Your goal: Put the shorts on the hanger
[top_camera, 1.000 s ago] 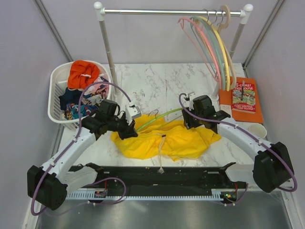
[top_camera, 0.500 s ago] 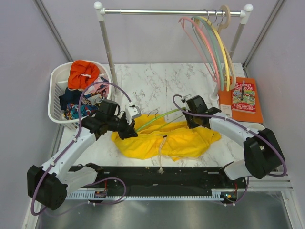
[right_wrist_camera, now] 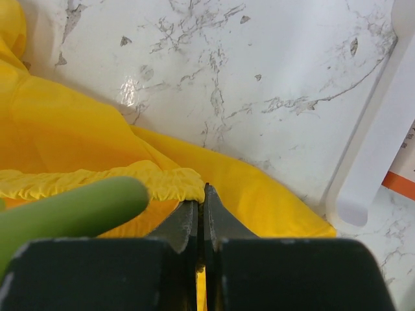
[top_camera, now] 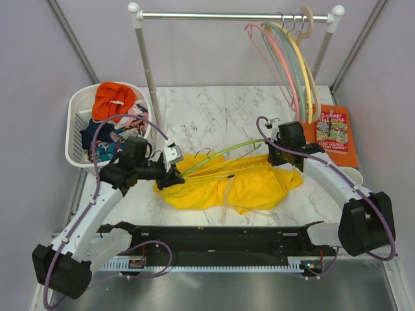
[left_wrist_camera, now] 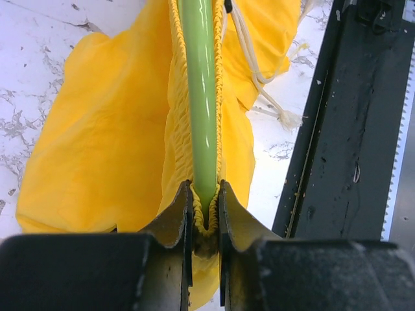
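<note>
two pinches on: left gripper (left_wrist_camera: 206, 210) clamped over the hanger (left_wrist_camera: 198, 97) plus waistband, right gripper (right_wrist_camera: 202, 210) nipped tight on the elastic's far end. shorts (top_camera: 249, 188) lie on the marble table (top_camera: 214, 110) between the arms. best bet: spread evenly, waistband taut, no bunching.

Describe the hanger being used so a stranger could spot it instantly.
On the white marble table, find the bright yellow fabric shorts. The thin light green plastic hanger lies along their waistband; every other hanger hangs on the white clothes rail.

Claw (left_wrist_camera: 205, 214) around hanger (left_wrist_camera: 198, 97) and shorts (left_wrist_camera: 91, 149)
</note>
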